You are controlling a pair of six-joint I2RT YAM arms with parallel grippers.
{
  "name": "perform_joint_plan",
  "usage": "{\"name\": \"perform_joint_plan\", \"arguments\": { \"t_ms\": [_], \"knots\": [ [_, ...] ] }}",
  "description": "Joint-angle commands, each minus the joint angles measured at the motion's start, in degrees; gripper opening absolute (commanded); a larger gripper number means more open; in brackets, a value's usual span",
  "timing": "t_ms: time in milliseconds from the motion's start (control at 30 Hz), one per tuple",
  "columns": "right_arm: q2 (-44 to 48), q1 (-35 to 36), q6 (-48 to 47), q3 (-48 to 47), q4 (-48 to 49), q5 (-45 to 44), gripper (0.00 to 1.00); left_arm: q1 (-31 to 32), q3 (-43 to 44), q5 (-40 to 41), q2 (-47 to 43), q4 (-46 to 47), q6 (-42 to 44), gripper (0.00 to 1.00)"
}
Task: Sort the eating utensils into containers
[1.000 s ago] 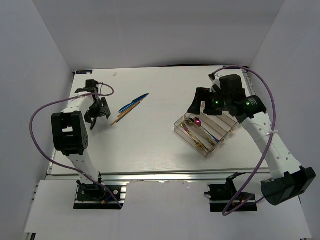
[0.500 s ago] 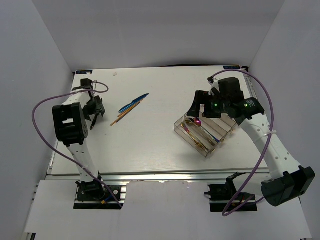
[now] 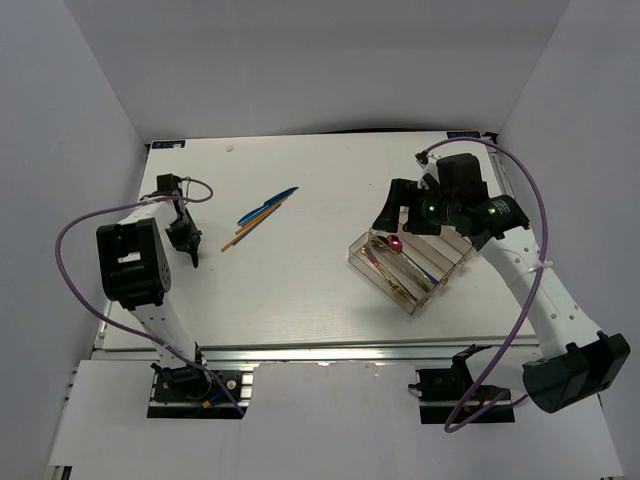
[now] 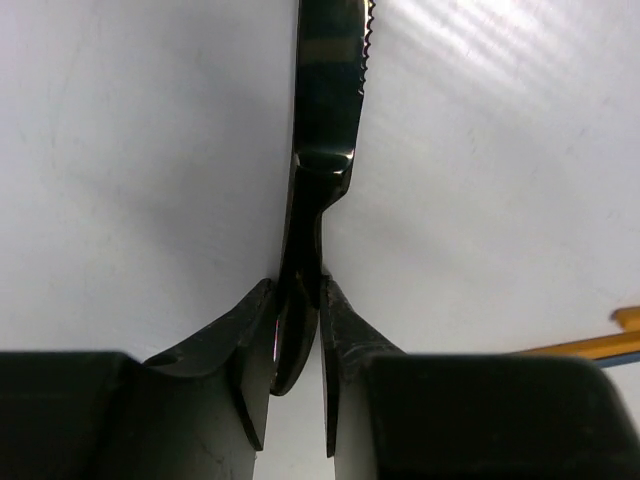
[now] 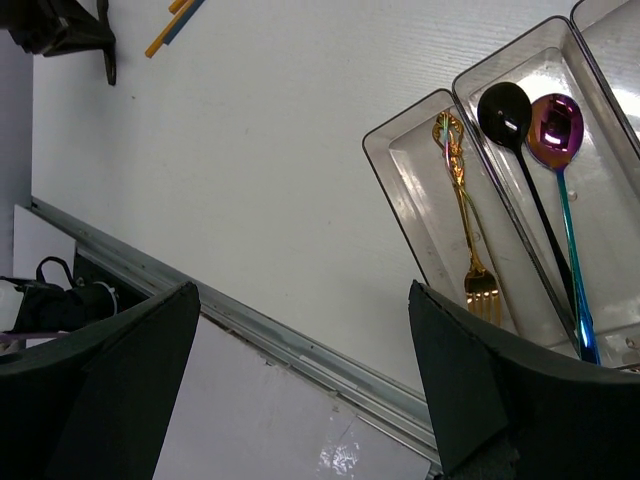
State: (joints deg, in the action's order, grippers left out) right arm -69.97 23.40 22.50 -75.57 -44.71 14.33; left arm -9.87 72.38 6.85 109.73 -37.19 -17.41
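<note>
Knife (image 4: 325,120), dark, serrated, on table (image 3: 300,290) at far left, handle pinched between left gripper (image 4: 297,340) fingers (image 4: 250,345). Blue piece (image 3: 270,207) and chopsticks (image 3: 248,231) lie loose nearby to right. Right gripper (image 5: 300,360) spread wide, empty, above tray (image 5: 425,215). Tray holds gold fork (image 5: 465,215) in one slot, black spoon (image 5: 503,108) and iridescent spoon (image 5: 553,125) in next.

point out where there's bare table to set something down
Widest bare table: the middle, between the chopsticks with blue pieces and the tray. Also the strip from the tray to the near edge. Crowded: around the tray and the open right gripper, and far left, where the left gripper pinches a dark knife.
</note>
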Motion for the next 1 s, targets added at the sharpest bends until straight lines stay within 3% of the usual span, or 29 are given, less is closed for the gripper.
{"name": "perform_joint_plan", "arguments": {
  "t_ms": [0, 133, 267, 433, 600, 767, 967],
  "knots": [
    [-0.4, 0.3, 1.1, -1.2, 3.5, 1.7, 0.89, 0.8, -7.7, 1.1, -0.5, -4.5, -1.8, 0.31],
    [-0.9, 0.3, 1.7, -1.3, 4.7, 1.9, 0.89, 0.8, -11.5, 0.1, -0.7, -6.9, -3.3, 0.2],
    [-0.3, 0.3, 2.3, 0.0, 5.8, 2.0, 0.89, 1.5, -17.1, -1.8, -2.4, -7.1, -7.9, 0.0],
    [0.8, 0.2, 2.5, 1.3, 5.9, 1.2, 0.89, 9.8, -26.5, -1.8, -12.6, -4.2, -18.2, 0.0],
    [1.2, 0.3, 1.5, 0.9, 4.9, 0.1, 0.89, 25.1, -33.9, -3.2, -20.5, -1.8, -34.6, 0.0],
    [0.5, 0.3, 1.4, 0.7, 4.5, 0.5, 0.89, 35.1, -34.1, 1.3, -26.5, -3.3, -44.6, 0.0],
    [-0.5, 0.3, 2.2, 2.4, 5.5, 1.3, 0.89, 39.6, -32.0, 4.7, -28.9, -4.9, -48.6, 0.0]
  ]
}}
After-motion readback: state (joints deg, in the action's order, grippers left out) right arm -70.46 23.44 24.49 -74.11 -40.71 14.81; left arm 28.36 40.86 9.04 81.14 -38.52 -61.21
